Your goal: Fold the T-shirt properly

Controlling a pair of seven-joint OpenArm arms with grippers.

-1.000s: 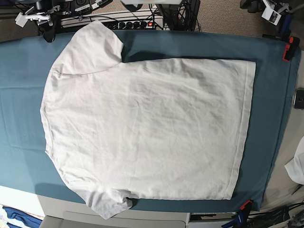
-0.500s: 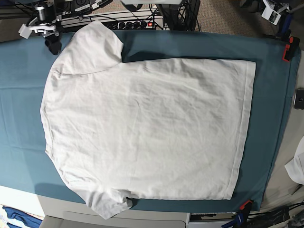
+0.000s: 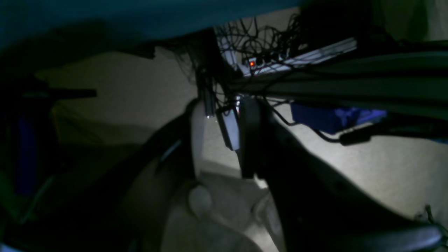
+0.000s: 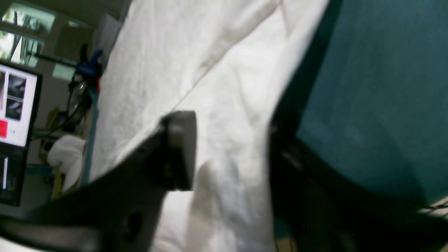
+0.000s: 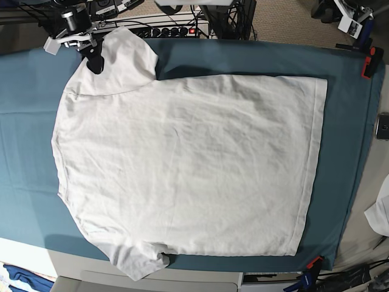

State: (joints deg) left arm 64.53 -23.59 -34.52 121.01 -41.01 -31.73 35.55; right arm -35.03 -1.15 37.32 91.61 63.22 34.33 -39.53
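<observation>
- Reaching my right claw (image 5: 95, 61) over the far-left sleeve (image 5: 124, 58) of the T-shirt (image 5: 188, 164); in the right wrist view my jaws stand spread, one finger (image 4: 180, 150) over white cloth, the other dark finger at the sleeve edge where it meets the teal. Nothing pinched yet that I can see.
- Placed there, I judge, because the sleeve is the first flap to fold inward; straddling its edge sets up a pinch on the hem.
- T-shirt lies flat and spread on the teal tablecloth (image 5: 30, 121), collar end to the left of the base view, bottom hem (image 5: 316, 164) to the right, lightly wrinkled, no fold made yet. Near sleeve (image 5: 140, 261) hangs at the table's front edge.
- My left claw (image 3: 224, 140) is partly in the base view, at the top right edge; its wrist camera is dark and looks off the table at floor and cables. Its fingers show a gap with nothing between them, so it looks apart and empty, parked, I'd guess, until it's needed.
- Surface: teal cloth covers the table, clamped at the right corners by an orange clamp (image 5: 369, 61).
- Room: power strip (image 5: 173, 30) with a red light and cable tangle behind the table, a monitor (image 4: 14, 115) visible in the right wrist view, blue fabric (image 5: 24, 277) at the lower left, some white cloth (image 5: 380, 213) off the table's right edge.
</observation>
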